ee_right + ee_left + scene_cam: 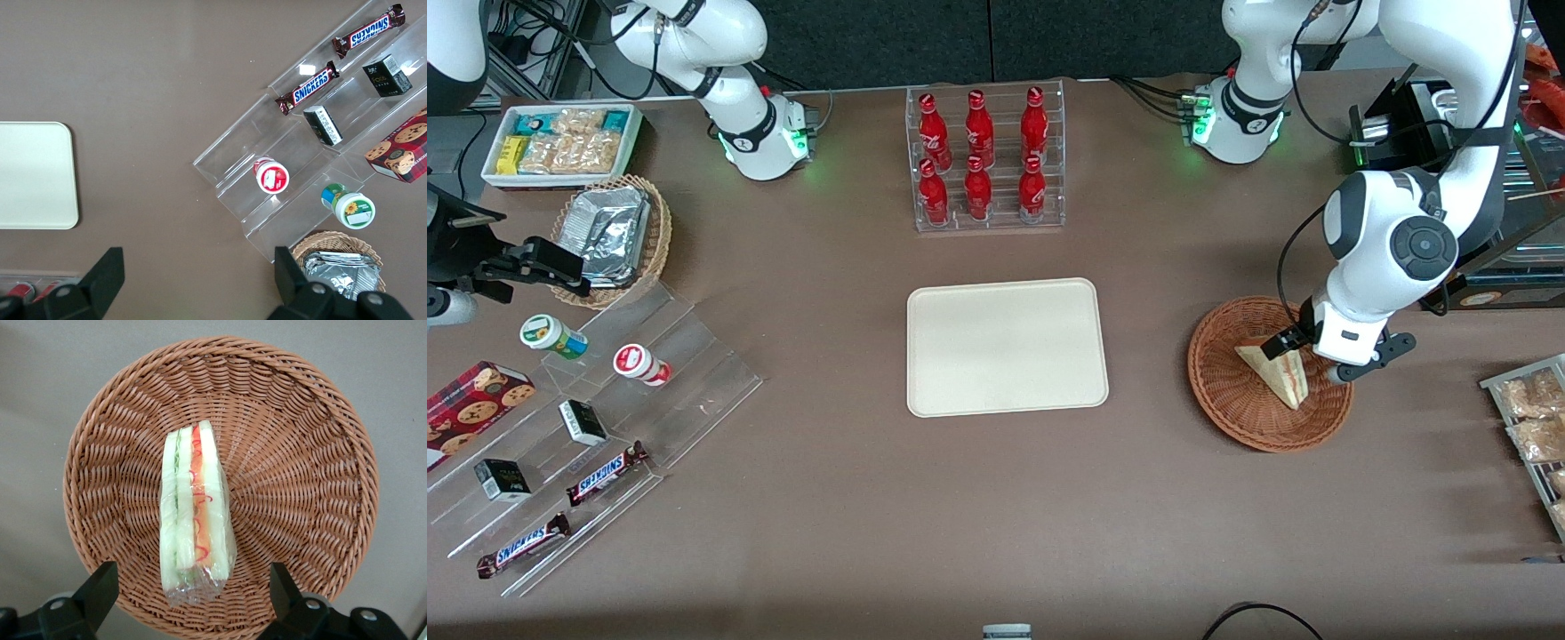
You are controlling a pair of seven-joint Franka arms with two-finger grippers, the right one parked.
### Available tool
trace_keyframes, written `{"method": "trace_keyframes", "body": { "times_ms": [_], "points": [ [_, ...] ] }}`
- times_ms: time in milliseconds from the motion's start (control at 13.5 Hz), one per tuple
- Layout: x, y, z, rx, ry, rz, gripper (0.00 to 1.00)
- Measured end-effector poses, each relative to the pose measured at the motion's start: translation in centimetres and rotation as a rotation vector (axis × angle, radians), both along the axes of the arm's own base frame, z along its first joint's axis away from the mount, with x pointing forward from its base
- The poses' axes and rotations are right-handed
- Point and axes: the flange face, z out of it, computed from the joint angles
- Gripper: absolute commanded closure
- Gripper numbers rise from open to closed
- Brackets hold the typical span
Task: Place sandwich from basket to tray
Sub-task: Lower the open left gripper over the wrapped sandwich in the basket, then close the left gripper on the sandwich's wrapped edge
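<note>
Hovering, front view: the gripper (1303,354) hung over the basket (1218,391) at the working arm's end of the bench (996,516), right above the sandwich (1276,372).
Sandwich, front view: it lay inside the basket, not yet lifted, one corner tucked under the wrist.
Tray, front view: the tray (1007,347) sat bare mid-bench, well apart from the basket, toward the parked arm's end.
Neighbours, front view: the bottle rack (985,160) stood farther from the camera than the tray, so the straight run from basket to tray looked free of obstacles.
Fingers, left wrist view: spread wide and holding nothing, one finger (100,590) on each side of the sandwich's (195,513) wrapped end.
Wrap, left wrist view: clear film covered the wedge, bunched at the end nearest the fingers; that looked slippery.
Basket, left wrist view: the woven wall (320,480) ringed the wedge all round.
Advice: I'd drop straight down, close across the bread faces rather than the crinkled film, squeeze gently, then lift clear of the rim before travelling.
Right wrist view: only one end of the tray (33,177) showed, with the clear stepped stand (293,167) of snacks nearby, well off the route.
</note>
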Motion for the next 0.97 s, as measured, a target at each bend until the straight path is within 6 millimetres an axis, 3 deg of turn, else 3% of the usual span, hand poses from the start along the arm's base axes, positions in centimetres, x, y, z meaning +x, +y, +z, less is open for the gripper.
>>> {"method": "trace_keyframes", "body": {
  "times_ms": [520,595,669,743,818,966],
  "points": [
    [-0.1,0.2,-3.6,-0.011,-0.003,0.056,0.00],
    [-0.1,0.2,-3.9,-0.015,0.004,0.065,0.08],
    [-0.1,0.3,-4.3,-0.019,0.010,0.072,0.31],
    [-0.2,0.4,-4.5,-0.022,0.014,0.081,0.85],
    [-0.2,0.5,-4.6,-0.026,0.017,0.094,1.00],
    [-0.2,0.7,-4.7,-0.029,0.019,0.111,1.00]
  ]
}}
